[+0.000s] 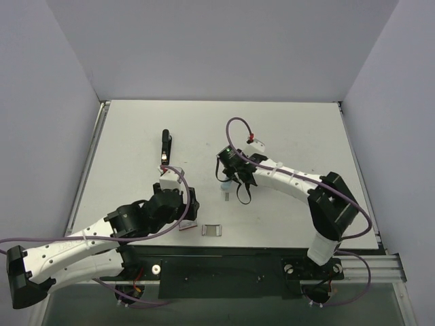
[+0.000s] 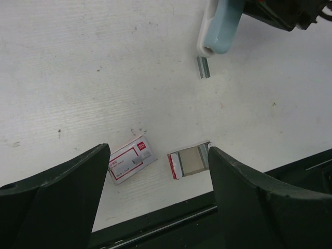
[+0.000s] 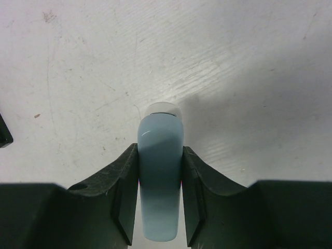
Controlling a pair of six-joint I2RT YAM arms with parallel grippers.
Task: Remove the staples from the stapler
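A slim black stapler (image 1: 165,145) with a silvery near tip lies on the table at the back left, apart from both grippers. My right gripper (image 1: 231,183) (image 3: 160,150) is shut on a light-blue, white-bottomed stapler-like object (image 3: 160,171), which it holds tip-down just above the table; this object also shows in the left wrist view (image 2: 220,26). A short strip of staples (image 2: 202,67) lies on the table right under its tip. My left gripper (image 1: 192,212) (image 2: 158,155) is open and empty, raised near the front edge.
A red-and-white staple box (image 2: 131,160) and an open box tray (image 2: 189,162) lie between my left fingers' line of sight, close to the table's black front rail (image 1: 224,261). Grey walls enclose the table on three sides.
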